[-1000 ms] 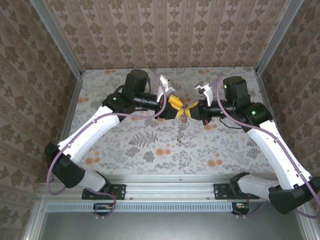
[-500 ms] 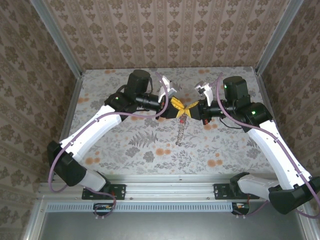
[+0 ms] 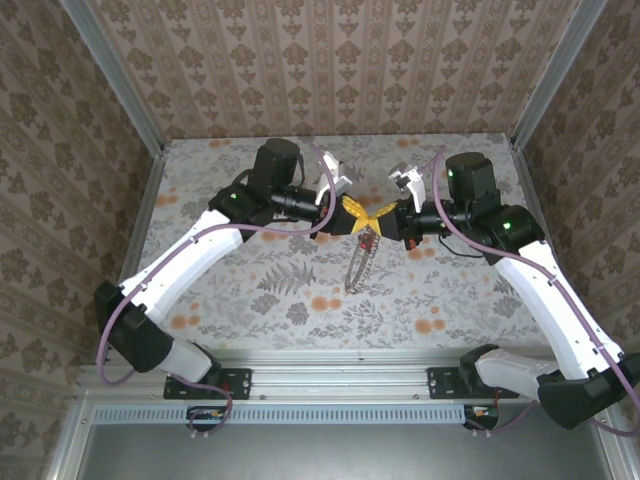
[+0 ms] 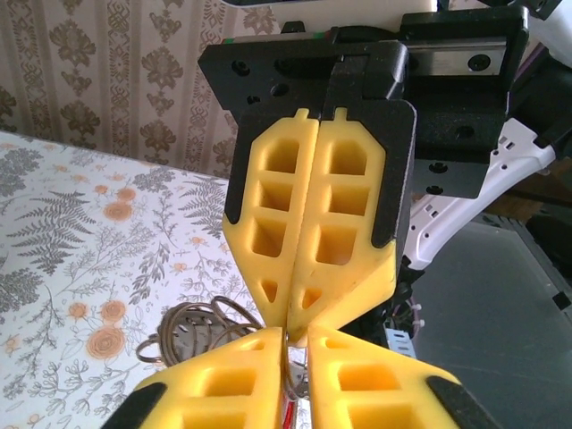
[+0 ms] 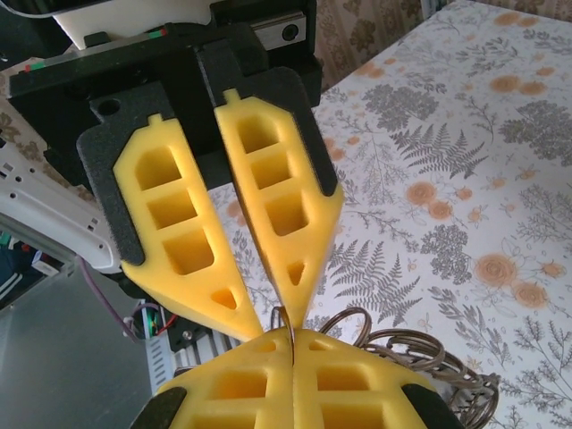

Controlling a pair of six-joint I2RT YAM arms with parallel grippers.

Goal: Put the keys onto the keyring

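Observation:
My two grippers meet tip to tip above the middle of the table. The right gripper (image 3: 383, 214) (image 5: 292, 336) is shut on the thin dark wire of the keyring (image 5: 284, 313). More brownish rings (image 3: 357, 264) (image 4: 190, 327) dangle from it as a chain. The left gripper (image 3: 352, 208) (image 4: 296, 332) has its jaws drawn in to a narrow slot. In that slot sit the ring wire and the key (image 4: 288, 418), a silvery blade with a red head. The red head (image 3: 367, 240) shows just below the fingertips from above.
Patterned walls close in the table (image 3: 250, 290) at the back and on both sides. A metal rail (image 3: 330, 378) runs along the near edge by the arm bases. Each wrist camera faces the other gripper's black body at close range.
The left jaws have narrowed from well apart to a thin slot round the key. The left gripper has edged toward the right one. The hanging rings have swung left.

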